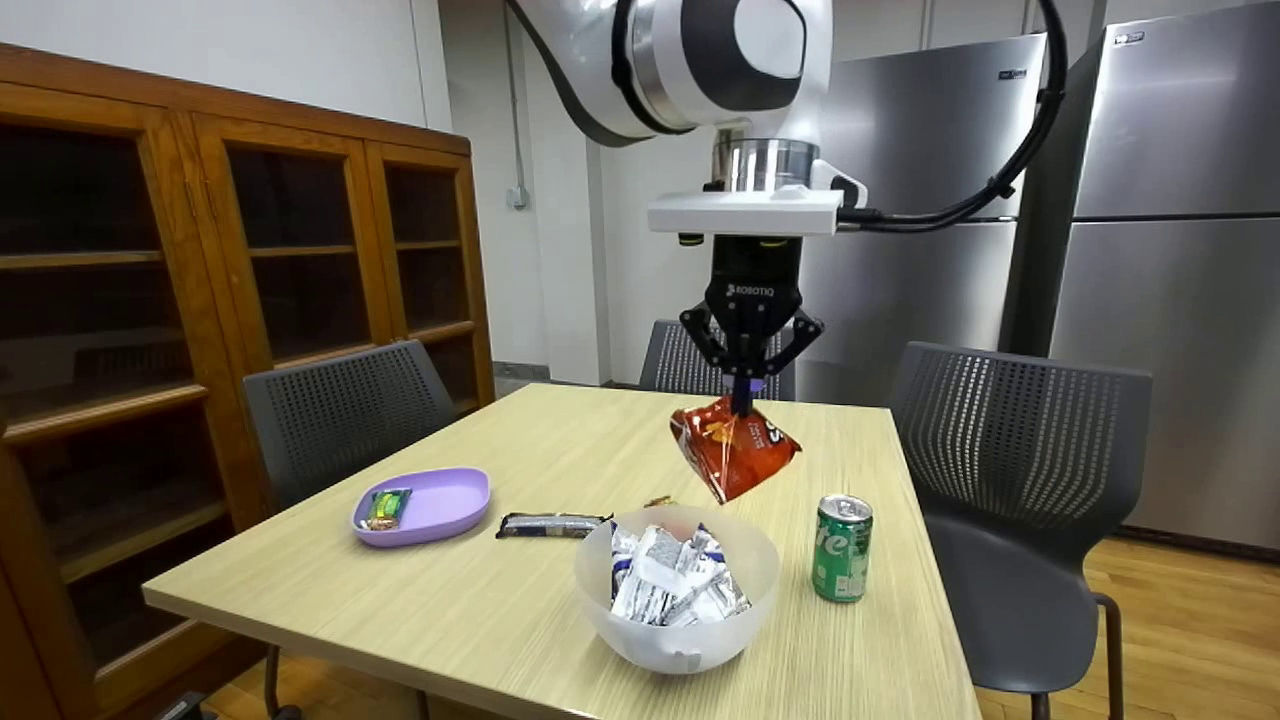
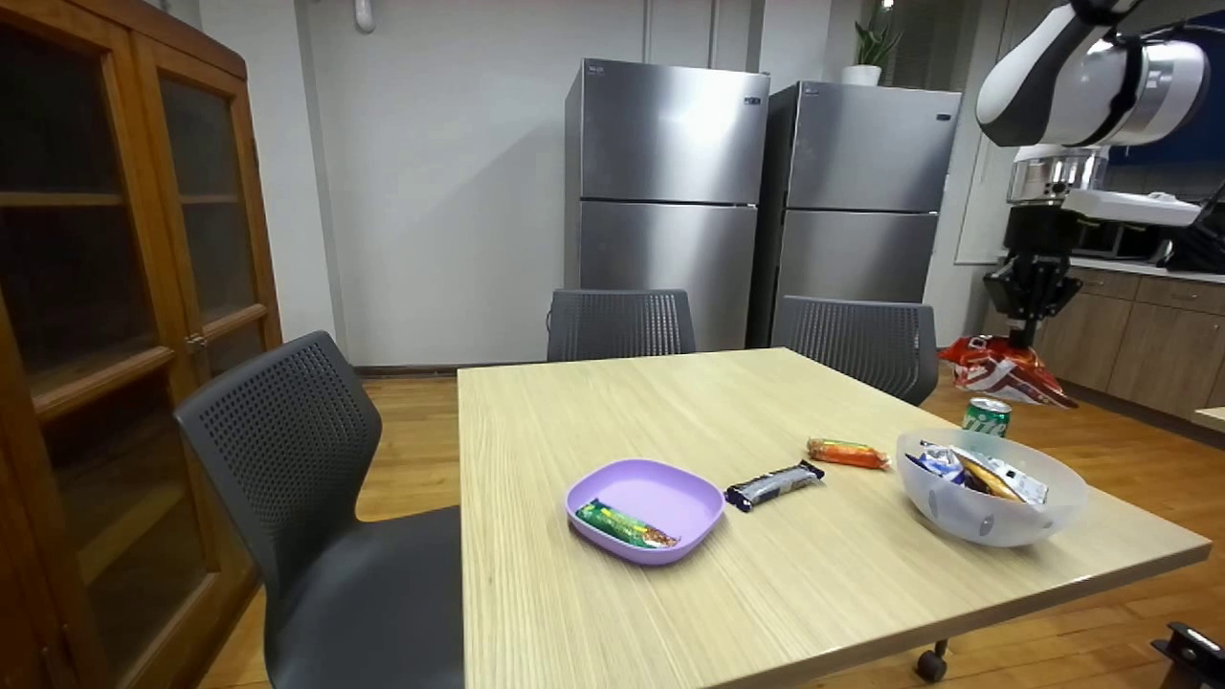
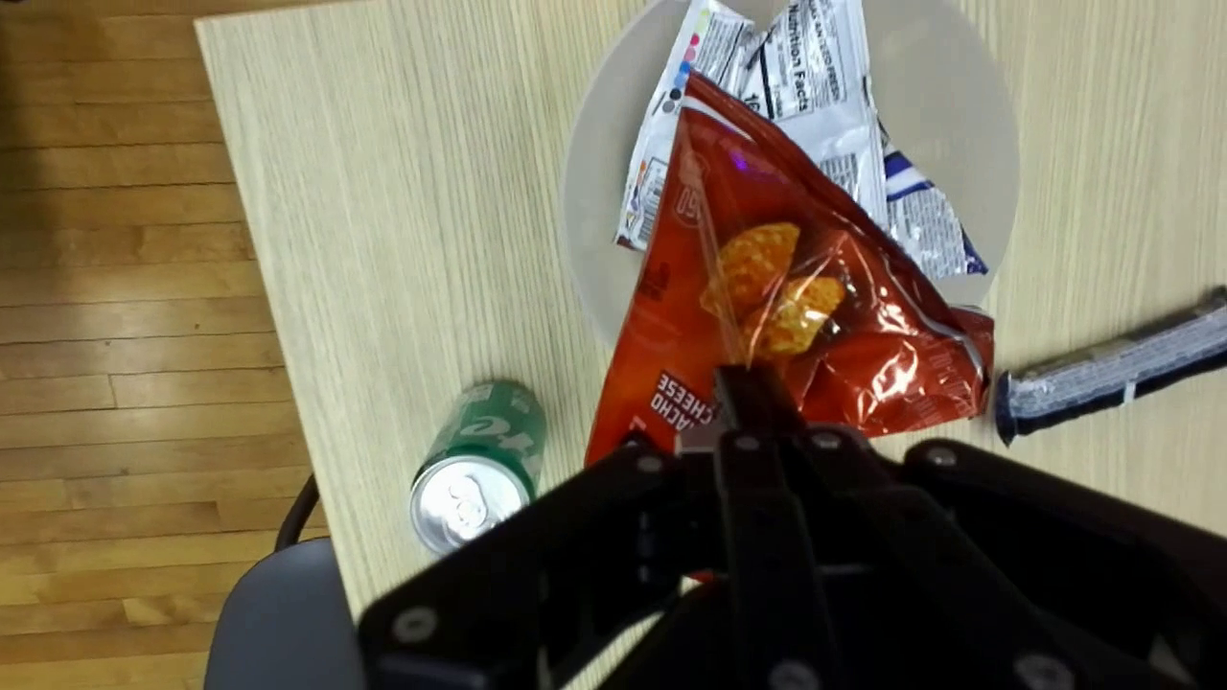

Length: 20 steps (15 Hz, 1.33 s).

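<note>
Chip bag (image 3: 757,297): partly hidden by the gripper (image 3: 752,393) in the wrist view. Bowl (image 3: 944,77): cut by that view's top edge. Orange bar (image 1: 659,500): mostly behind the bowl in an exterior view. Green packet (image 2: 622,524): print too small for me.

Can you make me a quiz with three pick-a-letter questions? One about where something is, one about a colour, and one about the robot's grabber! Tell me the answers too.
1. Where is the green-wrapped snack?
A) in the bowl
B) on the purple plate
C) on a chair

2. What colour is the drink can's side?
A) green
B) yellow
C) pink

3. How is the gripper?
A) wide open
B) shut on nothing
C) shut on the red chip bag

1 B: both exterior views show it lying there.
2 A: its green side shows in all views.
3 C: the bag hangs pinched in its grip.
</note>
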Each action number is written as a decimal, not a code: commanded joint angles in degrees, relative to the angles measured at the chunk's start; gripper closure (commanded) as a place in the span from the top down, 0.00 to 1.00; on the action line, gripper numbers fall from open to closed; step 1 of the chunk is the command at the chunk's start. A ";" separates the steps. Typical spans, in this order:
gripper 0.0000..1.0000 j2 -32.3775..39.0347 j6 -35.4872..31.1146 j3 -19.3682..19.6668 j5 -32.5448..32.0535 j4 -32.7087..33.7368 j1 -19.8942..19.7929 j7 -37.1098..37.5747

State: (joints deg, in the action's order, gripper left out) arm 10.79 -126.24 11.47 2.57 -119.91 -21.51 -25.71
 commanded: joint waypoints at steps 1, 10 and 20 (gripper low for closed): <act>0.00 -1.56 -2.89 0.14 -2.21 -4.85 1.80 -3.64; 0.00 1.37 -7.11 -0.38 -7.15 -7.60 3.74 -7.93; 0.64 4.34 -5.95 0.12 -9.89 -5.14 3.53 -9.72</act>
State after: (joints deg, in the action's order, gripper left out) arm 14.71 -133.37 11.46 -6.62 -126.83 -17.71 -35.37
